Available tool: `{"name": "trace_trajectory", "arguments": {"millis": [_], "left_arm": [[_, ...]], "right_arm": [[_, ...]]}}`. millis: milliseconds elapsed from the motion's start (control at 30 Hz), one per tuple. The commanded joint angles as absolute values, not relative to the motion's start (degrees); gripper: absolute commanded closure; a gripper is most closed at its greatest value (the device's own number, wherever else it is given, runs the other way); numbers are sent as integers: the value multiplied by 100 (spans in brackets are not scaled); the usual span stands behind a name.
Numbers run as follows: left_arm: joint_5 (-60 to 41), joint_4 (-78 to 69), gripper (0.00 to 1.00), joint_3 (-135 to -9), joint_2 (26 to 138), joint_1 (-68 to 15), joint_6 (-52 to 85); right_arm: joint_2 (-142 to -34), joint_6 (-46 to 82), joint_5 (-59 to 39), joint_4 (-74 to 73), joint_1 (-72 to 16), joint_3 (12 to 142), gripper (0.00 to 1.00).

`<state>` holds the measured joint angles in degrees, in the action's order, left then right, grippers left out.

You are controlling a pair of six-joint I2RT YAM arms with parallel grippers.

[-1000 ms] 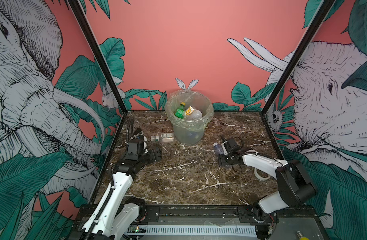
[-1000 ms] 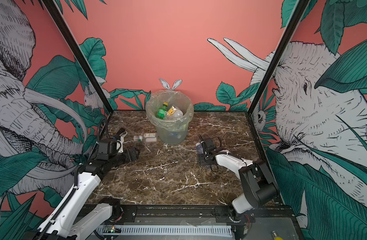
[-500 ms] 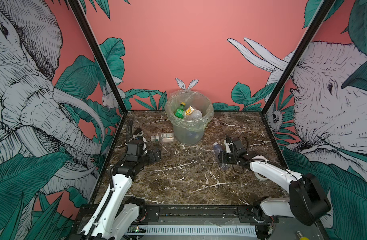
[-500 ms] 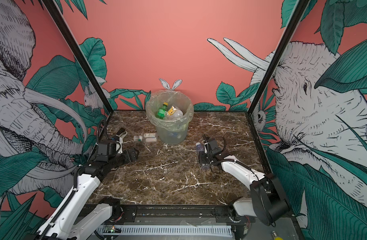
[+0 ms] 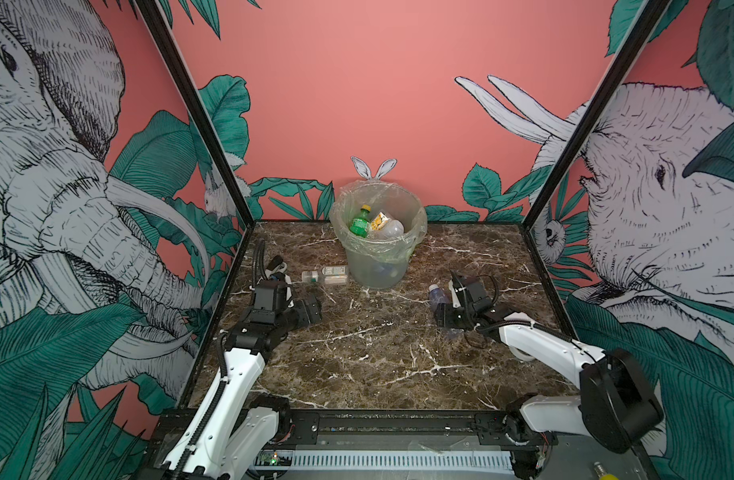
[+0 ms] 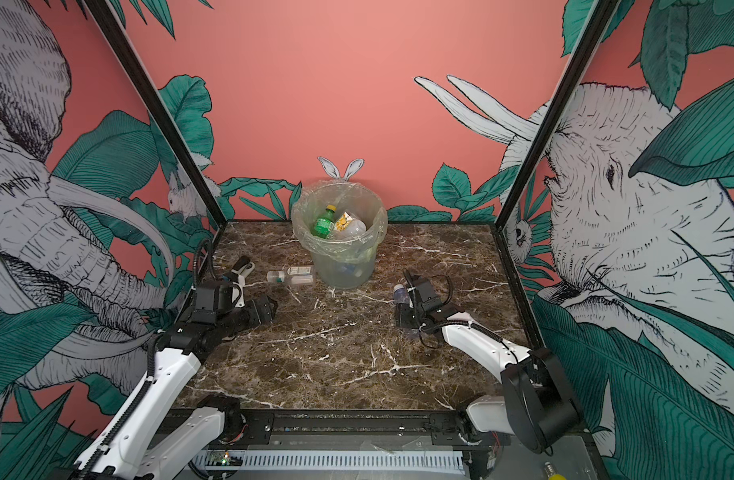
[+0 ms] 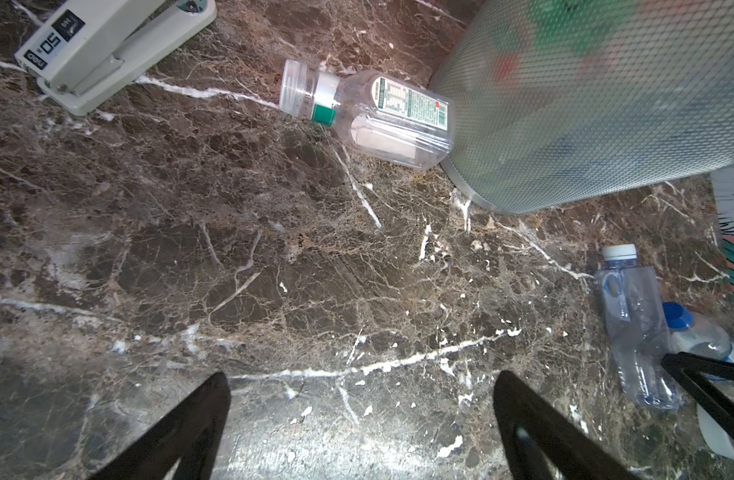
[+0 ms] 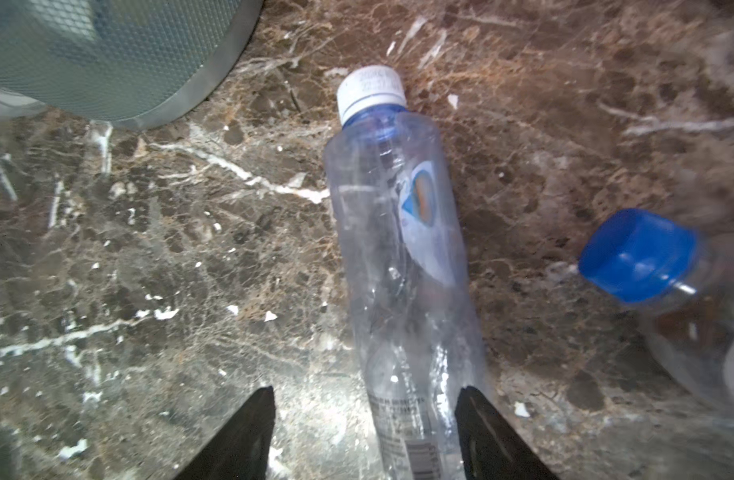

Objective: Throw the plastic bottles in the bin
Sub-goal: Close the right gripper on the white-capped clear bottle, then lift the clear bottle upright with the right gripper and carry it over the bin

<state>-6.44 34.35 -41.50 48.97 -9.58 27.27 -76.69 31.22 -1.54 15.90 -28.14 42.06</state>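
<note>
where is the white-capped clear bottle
In both top views the white-capped bottle lies right of centre on the tabletop, under the right gripper, cap toward the bin, beside a blue-capped bottle.

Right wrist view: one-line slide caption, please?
Right gripper open around a clear white-capped bottle lying on the marble table, blue-capped bottle alongside, bin beyond.

White left arm (image 5: 236,374) low at left, black left claw (image 7: 361,374) spread wide. White right arm (image 5: 539,345) reaches inward, black right claw (image 8: 365,390) low, partly parted.

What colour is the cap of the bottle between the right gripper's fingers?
White cap; clearest in the right wrist view.
</note>
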Motion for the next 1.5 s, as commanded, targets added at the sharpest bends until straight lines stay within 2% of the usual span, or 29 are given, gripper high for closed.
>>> {"name": "trace_trajectory", "arguments": {"millis": [0,300,467,700,1000,1300,1467], "left_arm": [[-580,3475,1,-4029,4795,-931,2724],[-632,3445,1,-3955,4799,-922,2769],[-645,3461,1,-3900,4774,-922,2795],[-565,3453,1,-3885,4762,-923,2804],[-433,3466,1,-3911,4767,-909,2933],[-442,3431,1,-3885,4764,-905,3021],[-428,3420,1,-3885,4879,-896,3111]], "right_arm": [[-7890,3008,224,1701,-2846,4355,28],[-8856,3074,-131,1210,-2849,4478,30],[-8973,3136,-123,1191,-2886,4531,40],[-8038,3303,44,1535,-3155,4609,47],[-6566,3769,3,1556,-3628,4731,50],[-5980,3732,-445,1068,-3992,5081,50],[-5730,3807,-480,401,-4086,4733,50]]}}
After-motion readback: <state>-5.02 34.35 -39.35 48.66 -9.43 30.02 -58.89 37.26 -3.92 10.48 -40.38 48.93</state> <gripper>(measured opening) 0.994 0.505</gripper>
